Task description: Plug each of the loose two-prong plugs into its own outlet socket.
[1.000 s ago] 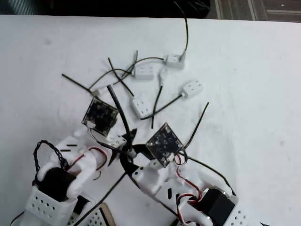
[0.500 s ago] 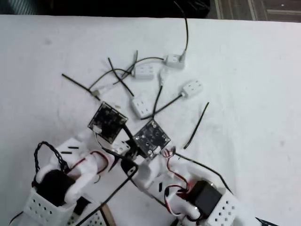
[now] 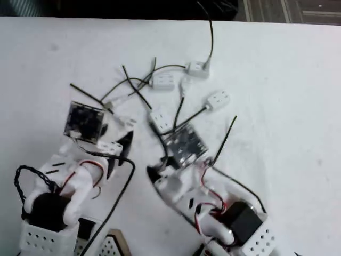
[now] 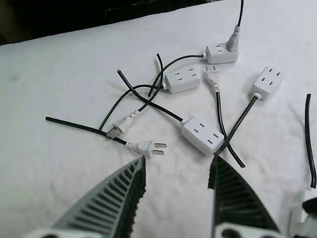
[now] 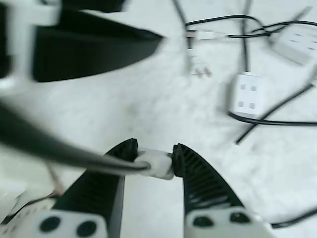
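Right gripper [image 3: 154,172] is sitting low centre in the high view, below a free outlet socket [image 3: 160,118]. From the left wrist, the left gripper [image 4: 177,173] is hanging released just short of a loose plug [image 4: 148,147] lying on the table [image 4: 59,163]. From the right wrist, the right gripper is clenching a white plug [image 5: 157,163] by its moulded body, the sensible hold: it is looking light, rigid, its cord springy.

Left gripper [image 4: 176,167] has swung out to the left, away from its close position beside the right gripper [image 5: 154,148]. Right gripper, clamped on the plug [image 5: 157,164], has advanced toward the nearest socket block [image 3: 160,118].
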